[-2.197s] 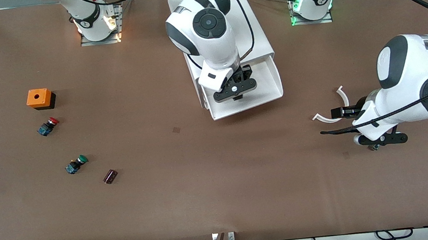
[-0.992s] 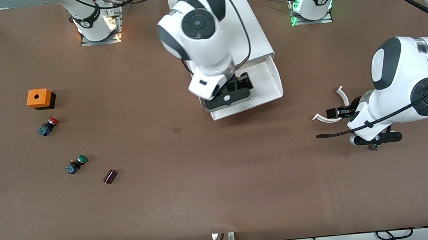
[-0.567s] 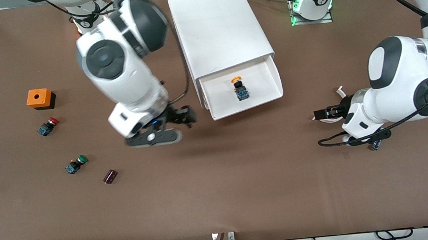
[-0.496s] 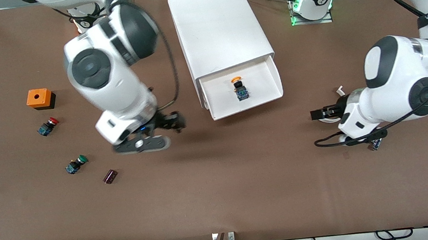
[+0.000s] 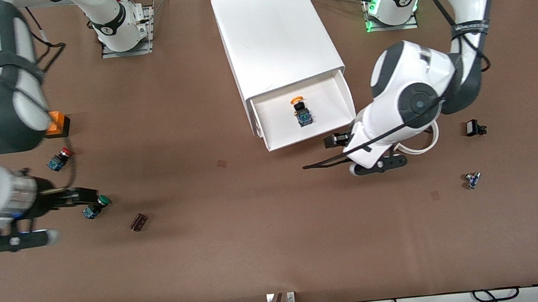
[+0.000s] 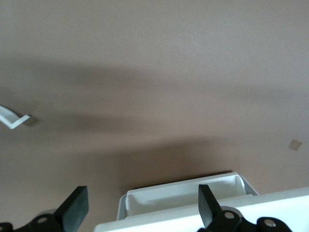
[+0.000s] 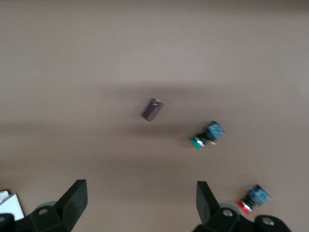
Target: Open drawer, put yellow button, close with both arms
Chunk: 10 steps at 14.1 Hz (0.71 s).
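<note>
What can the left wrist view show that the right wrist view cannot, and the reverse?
Only the left wrist view: a white curved strip. Only the right wrist view: the green button, the red button and a small dark cylinder. Both share the brown table, the open drawer and their own end effector, open and empty: left end effector, right end effector.

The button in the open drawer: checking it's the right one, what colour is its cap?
Yellow-orange cap on the yellow button; front view shows it best.
</note>
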Each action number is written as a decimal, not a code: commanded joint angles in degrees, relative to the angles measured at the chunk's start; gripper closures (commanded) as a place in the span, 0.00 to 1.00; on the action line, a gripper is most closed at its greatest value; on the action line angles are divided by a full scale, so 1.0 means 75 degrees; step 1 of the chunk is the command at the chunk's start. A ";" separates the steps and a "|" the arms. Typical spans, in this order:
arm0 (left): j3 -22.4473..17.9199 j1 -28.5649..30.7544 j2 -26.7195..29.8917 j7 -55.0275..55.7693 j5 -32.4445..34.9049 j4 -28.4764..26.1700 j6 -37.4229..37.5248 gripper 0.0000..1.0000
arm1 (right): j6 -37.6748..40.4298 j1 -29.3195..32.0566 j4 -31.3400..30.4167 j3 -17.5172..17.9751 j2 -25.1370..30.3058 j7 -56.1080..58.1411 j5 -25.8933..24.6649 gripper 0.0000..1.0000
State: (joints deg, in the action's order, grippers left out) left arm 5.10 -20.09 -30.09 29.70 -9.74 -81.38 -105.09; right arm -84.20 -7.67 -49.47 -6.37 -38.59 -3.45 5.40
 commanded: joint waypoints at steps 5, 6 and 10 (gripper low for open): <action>0.0023 -0.0520 0.0542 0.0796 0.0092 -0.1545 -0.1667 0.00 | 0.0726 0.0635 -0.0095 0.0100 0.0727 0.0062 0.0018 0.00; 0.0034 -0.0578 0.0601 0.0855 0.0092 -0.1687 -0.1738 0.00 | 0.0749 0.0810 -0.0246 0.0111 0.0948 0.0259 0.0041 0.00; 0.0174 -0.0731 0.0870 0.1043 0.0092 -0.2144 -0.1739 0.00 | 0.0446 0.0964 -0.1709 0.0111 0.2061 0.0601 -0.0064 0.00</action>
State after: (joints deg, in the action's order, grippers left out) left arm 5.61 -25.34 -27.48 36.41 -9.73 -92.59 -117.14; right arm -79.19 -1.35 -53.65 -6.38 -29.86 -0.48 5.39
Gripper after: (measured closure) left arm 0.000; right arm 0.000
